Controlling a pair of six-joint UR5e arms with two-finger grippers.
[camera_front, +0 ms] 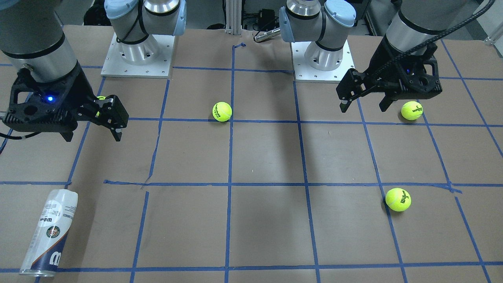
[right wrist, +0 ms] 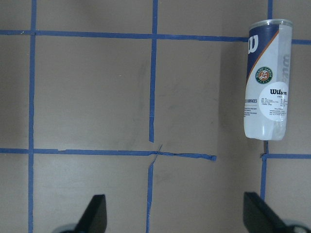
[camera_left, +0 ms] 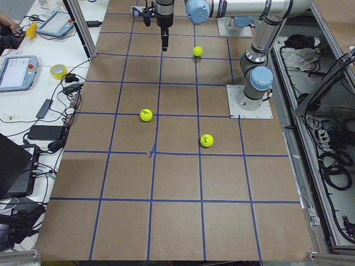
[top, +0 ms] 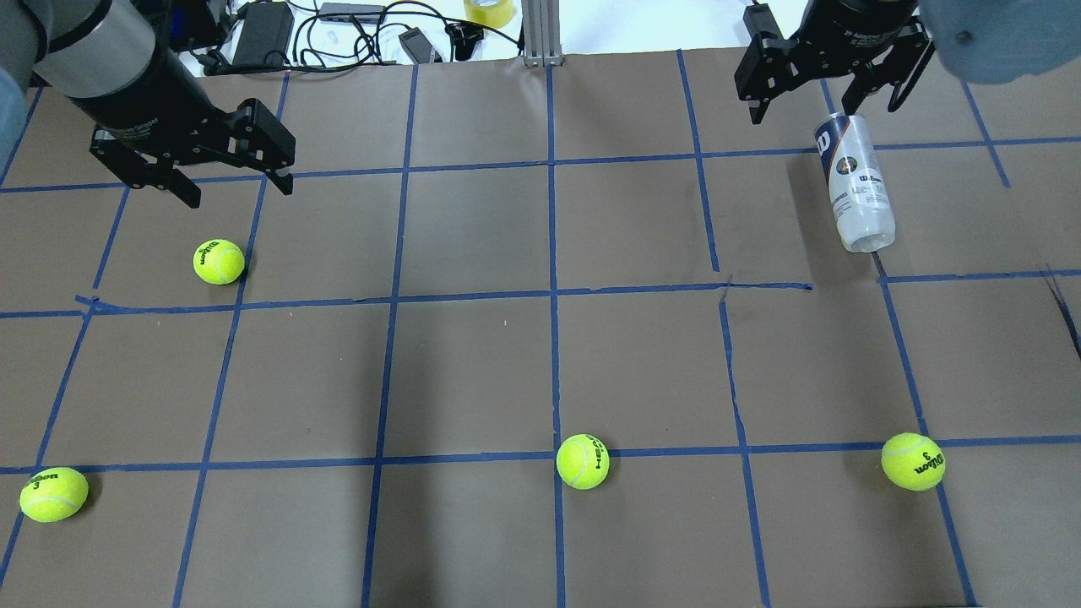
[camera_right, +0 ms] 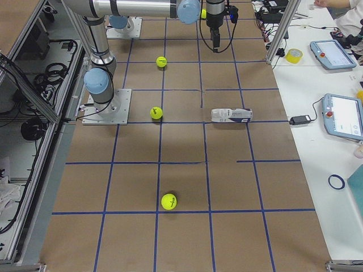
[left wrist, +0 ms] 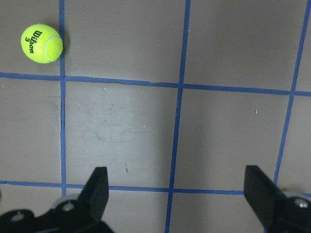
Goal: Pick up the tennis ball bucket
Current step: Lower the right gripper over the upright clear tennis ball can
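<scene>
The tennis ball can (top: 857, 181) lies on its side on the table (top: 473, 380), at one o'clock in our right wrist view, untouched. Our right gripper (top: 802, 105) hangs nearby, fingers apart; the left gripper (top: 239, 187) is spread too. We should straddle the can's middle squarely; it looks empty, perhaps slippery.
</scene>
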